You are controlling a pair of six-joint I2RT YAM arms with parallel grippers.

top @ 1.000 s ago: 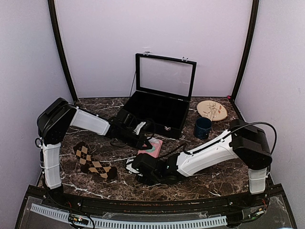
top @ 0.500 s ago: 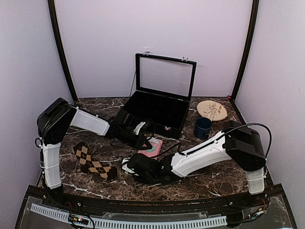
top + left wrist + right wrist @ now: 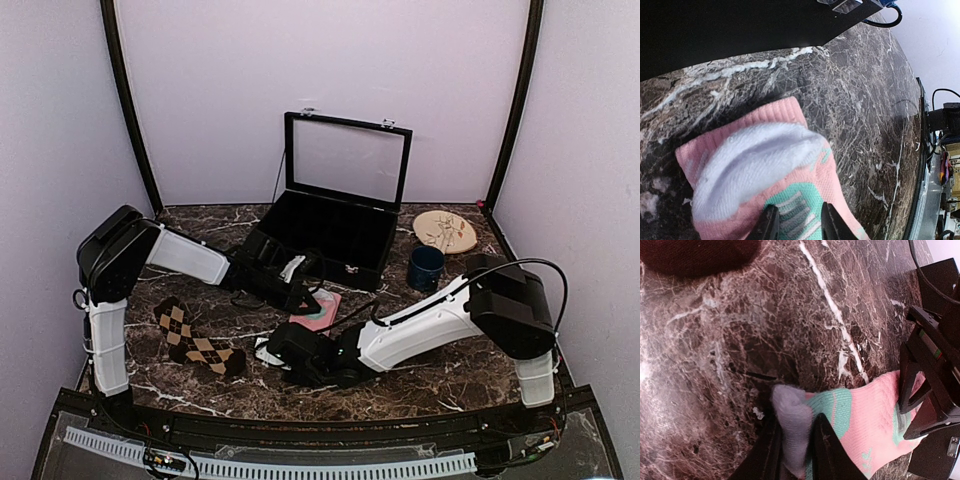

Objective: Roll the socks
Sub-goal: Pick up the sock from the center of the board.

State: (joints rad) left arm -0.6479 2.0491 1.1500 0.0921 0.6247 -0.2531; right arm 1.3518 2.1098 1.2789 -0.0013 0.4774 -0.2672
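The pink sock (image 3: 322,308) lies mid-table in front of the black case, its white heel beside the ribbed pink cuff. My left gripper (image 3: 799,206) sits over the sock's teal patch (image 3: 795,212); its fingers stand apart and the fabric lies flat between them. My right gripper (image 3: 796,416) is shut on the sock's white toe (image 3: 792,425), which is bunched between its fingers. From above, the right gripper (image 3: 272,348) lies low at the sock's near end and the left gripper (image 3: 308,295) at its far end. The brown argyle sock (image 3: 195,343) lies flat at the left.
An open black case (image 3: 340,225) with its lid raised stands behind the sock. A blue mug (image 3: 425,268) and a round wooden plate (image 3: 445,231) are at the back right. Dark curtain rails frame both side walls.
My right gripper has slid a little left and closed onto the white toe. The left jaws have spread slightly over the teal patch. The brown sock has not moved.
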